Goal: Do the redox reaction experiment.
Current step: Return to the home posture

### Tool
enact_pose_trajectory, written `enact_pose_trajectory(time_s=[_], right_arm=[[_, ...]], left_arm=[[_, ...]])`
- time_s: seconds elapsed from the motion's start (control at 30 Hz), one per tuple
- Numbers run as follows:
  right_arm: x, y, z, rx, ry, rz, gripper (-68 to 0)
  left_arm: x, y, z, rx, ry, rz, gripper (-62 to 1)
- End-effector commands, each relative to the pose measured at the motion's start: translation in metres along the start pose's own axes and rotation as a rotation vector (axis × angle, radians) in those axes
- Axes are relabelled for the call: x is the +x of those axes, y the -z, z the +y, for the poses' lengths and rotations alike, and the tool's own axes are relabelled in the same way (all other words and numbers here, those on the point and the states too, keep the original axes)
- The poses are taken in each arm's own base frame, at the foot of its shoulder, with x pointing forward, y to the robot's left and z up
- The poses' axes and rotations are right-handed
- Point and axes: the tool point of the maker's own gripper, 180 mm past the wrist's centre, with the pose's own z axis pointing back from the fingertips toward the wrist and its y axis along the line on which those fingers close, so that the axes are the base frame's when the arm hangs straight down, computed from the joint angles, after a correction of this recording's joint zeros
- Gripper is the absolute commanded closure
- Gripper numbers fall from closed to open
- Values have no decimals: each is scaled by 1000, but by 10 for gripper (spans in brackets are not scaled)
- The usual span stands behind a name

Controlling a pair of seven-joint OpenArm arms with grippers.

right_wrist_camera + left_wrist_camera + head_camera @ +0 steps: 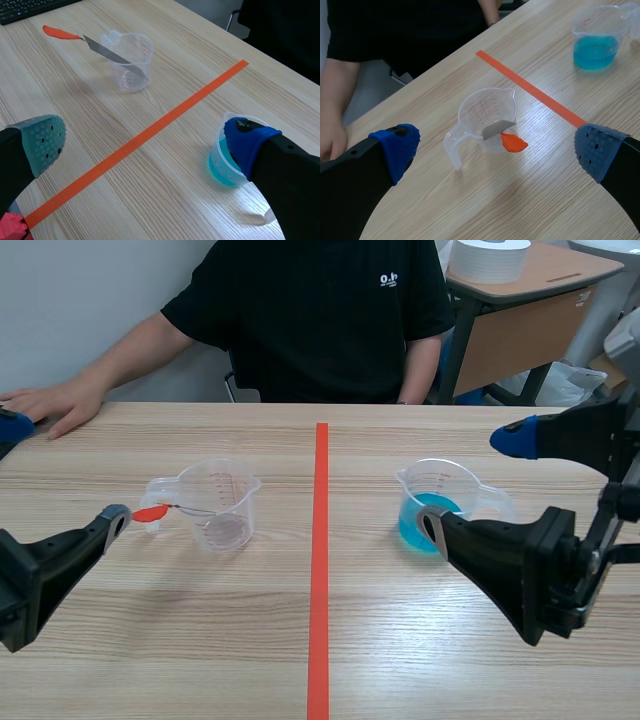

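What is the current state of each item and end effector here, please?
Clear cup: upright, no liquid visible.
Spatula: leaning in the clear cup, orange handle outside the rim.
Blue-liquid cup: upright, partly filled.
Left end effector: open, empty.
Right end effector: open, empty.

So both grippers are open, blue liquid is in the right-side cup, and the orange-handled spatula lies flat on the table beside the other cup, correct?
No. The spatula is not flat on the table: its blade rests inside the clear cup, orange handle sticking out over the rim, as the right wrist view shows. The rest stands.
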Motion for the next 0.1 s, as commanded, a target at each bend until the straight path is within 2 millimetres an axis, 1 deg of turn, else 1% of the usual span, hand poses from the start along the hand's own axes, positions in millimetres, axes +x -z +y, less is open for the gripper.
enact_pose_trajectory(time_s=[0.0, 0.07], right_arm=[[11, 0, -4, -7, -17, -36, -679], [11, 0, -4, -7, -17, -36, -679]], left_arm=[[1, 0, 0, 5, -12, -2, -623], [-3, 0, 0, 5, -12, 18, -623]])
